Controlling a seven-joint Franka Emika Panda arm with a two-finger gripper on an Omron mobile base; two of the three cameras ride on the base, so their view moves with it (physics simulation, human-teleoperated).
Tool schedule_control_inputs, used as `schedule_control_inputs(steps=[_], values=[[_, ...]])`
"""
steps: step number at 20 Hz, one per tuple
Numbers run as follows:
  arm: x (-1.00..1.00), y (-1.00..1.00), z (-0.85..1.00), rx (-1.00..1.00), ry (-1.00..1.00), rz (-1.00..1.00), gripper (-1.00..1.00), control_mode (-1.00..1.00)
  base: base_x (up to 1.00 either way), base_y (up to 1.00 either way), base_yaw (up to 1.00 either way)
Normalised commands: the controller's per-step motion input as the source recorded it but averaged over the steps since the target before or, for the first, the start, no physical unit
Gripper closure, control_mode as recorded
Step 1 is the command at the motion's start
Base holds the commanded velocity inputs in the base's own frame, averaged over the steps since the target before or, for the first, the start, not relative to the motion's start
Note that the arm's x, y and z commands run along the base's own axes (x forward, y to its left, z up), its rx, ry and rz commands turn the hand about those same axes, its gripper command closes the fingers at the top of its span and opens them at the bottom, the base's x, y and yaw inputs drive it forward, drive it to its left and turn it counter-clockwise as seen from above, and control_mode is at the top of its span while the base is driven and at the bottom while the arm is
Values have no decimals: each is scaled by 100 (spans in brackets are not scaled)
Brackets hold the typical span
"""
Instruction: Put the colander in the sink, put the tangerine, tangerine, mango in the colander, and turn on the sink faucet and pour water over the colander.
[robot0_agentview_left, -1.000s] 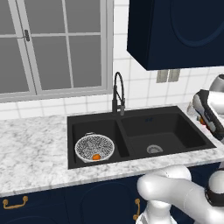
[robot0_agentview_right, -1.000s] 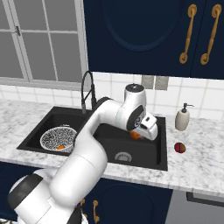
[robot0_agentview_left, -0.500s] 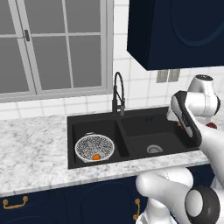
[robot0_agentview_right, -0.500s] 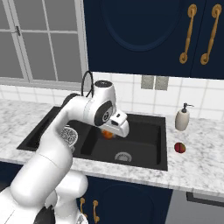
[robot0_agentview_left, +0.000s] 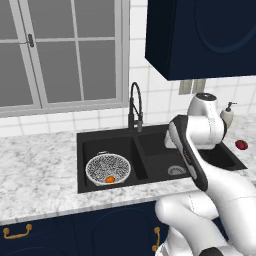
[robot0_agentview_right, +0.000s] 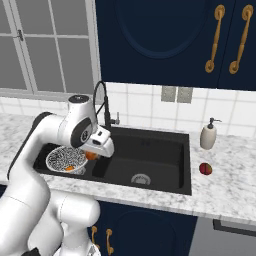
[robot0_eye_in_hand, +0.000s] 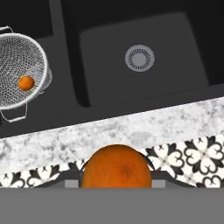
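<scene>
1. The colander (robot0_agentview_left: 108, 169) sits in the left basin of the black sink (robot0_agentview_left: 155, 135). One small tangerine (robot0_agentview_left: 109, 179) lies inside it, near the front wall of the bowl.
2. A second ago the arm was far over on the right side of the sink. Now it has swung left, and the tool (robot0_agentview_right: 92, 155) hangs just to the right of the colander, by the wall between the two basins.
3. The tool is closed on the second tangerine (robot0_eye_in_hand: 116, 166). In the hand view the round orange fruit sits right between the two tips.
4. This means one fruit is done and the second is nearly there. I think the tool needs to go a little more to the left before it lets go, or the fruit may fall into the sink beside the bowl.
5. The arm bends up from the base, then reaches forward and down over the sink. The hand points down at the front edge of the sink.
6. The faucet (robot0_agentview_left: 135, 107) stands at the back, in the middle of the sink. No water runs yet.
7. The dark red mango (robot0_agentview_right: 205, 169) waits on the tabletop (robot0_agentview_left: 40, 170), right of the sink and in front of the soap bottle (robot0_agentview_right: 208, 135).
</scene>
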Motion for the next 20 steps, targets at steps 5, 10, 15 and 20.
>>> schedule_control_inputs(steps=[5,10,15,20], values=[[0,100,0,0,0,9,100,-100,0,0,0],[15,100,0,0,0,6,100,-100,0,0,0],[50,100,-20,-1,0,1,100,-100,0,0,0],[76,95,-45,-5,0,0,100,-100,0,0,0]])
